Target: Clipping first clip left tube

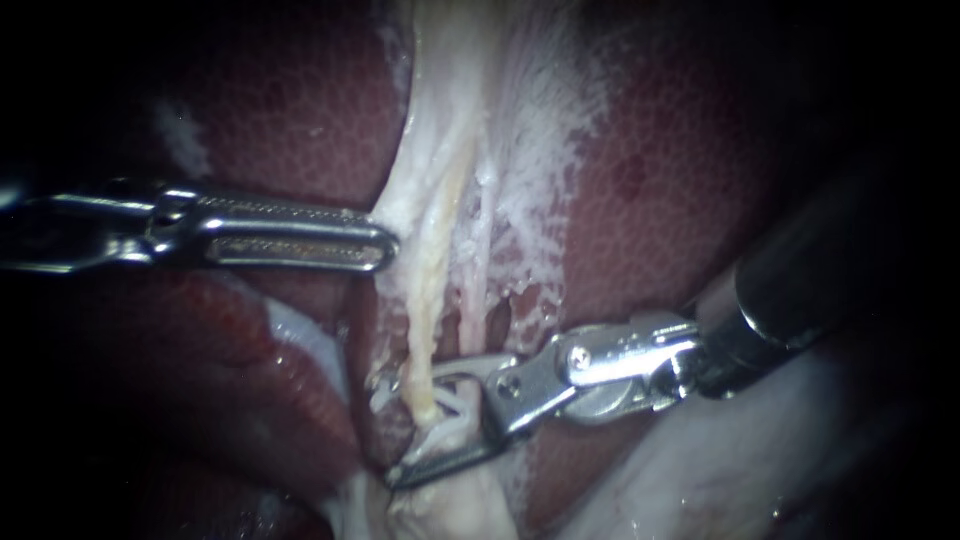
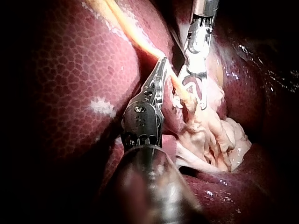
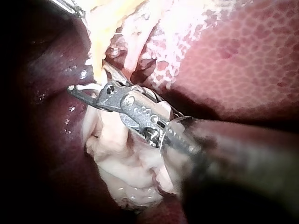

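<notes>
Liver (image 1: 680,200) takes up pretty much the whole scene, dark red and mottled, with a lobe on either side. Down the middle between the lobes runs a wide band of pale, stringy tissue (image 1: 530,130). It bunches into a whitish lump at the low end, which is easiest to see from the two wrist views.

Right instrument (image 1: 418,425) comes in from the right, a dark shaft with a shiny metal joint. Its claw is wide open and set across the lower end of the left tube. One half sits on each side of the tube with a clear gap, so it's straddling, not squeezing. I can't make out whether a clip sits in there.

Left instrument (image 1: 385,245) comes in level from the left. Its long, slotted claw is closed, both halves lying together, and the tip touches the edge of the pale tissue just beside the tube.

Left tube (image 1: 430,300) itself is the yellowish cord running down the pale band. It passes just beyond the left instrument's tip and drops between the halves of the open claw. A thinner pinkish strand (image 1: 478,270) runs alongside it, nearer the right instrument's side.
</notes>
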`<state>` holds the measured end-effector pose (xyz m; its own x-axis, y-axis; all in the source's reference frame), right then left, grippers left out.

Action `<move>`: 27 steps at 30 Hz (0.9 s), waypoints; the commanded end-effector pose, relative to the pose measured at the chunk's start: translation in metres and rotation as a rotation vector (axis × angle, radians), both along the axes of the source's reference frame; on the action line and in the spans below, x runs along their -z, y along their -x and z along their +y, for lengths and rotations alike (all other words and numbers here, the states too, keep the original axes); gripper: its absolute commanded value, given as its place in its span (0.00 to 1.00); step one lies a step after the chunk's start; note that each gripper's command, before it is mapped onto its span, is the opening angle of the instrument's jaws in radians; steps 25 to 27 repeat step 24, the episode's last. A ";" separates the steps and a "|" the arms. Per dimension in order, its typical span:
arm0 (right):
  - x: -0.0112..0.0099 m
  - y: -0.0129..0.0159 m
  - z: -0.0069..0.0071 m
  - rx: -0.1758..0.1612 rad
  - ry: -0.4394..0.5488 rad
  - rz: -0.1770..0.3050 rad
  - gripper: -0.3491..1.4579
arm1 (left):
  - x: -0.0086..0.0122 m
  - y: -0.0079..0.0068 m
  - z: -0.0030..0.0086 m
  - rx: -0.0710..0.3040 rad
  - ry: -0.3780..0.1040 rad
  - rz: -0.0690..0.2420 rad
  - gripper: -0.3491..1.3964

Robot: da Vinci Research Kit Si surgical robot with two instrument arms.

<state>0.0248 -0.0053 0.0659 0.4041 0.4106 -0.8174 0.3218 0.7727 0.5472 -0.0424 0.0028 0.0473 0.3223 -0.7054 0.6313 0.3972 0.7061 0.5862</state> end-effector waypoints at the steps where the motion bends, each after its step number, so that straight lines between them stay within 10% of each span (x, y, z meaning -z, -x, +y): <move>1: 0.0001 0.0004 -0.0001 0.028 -0.042 -0.002 0.20 | 0.0000 0.0000 0.0000 0.000 0.000 0.000 0.00; 3: 0.0001 0.0007 0.0000 0.057 -0.066 -0.002 0.00 | 0.0000 0.0000 0.0000 0.000 0.000 0.000 0.00; 27: -0.0001 0.0007 0.0001 0.053 -0.055 -0.009 0.00 | 0.0000 0.0001 0.0001 0.001 0.000 0.000 0.00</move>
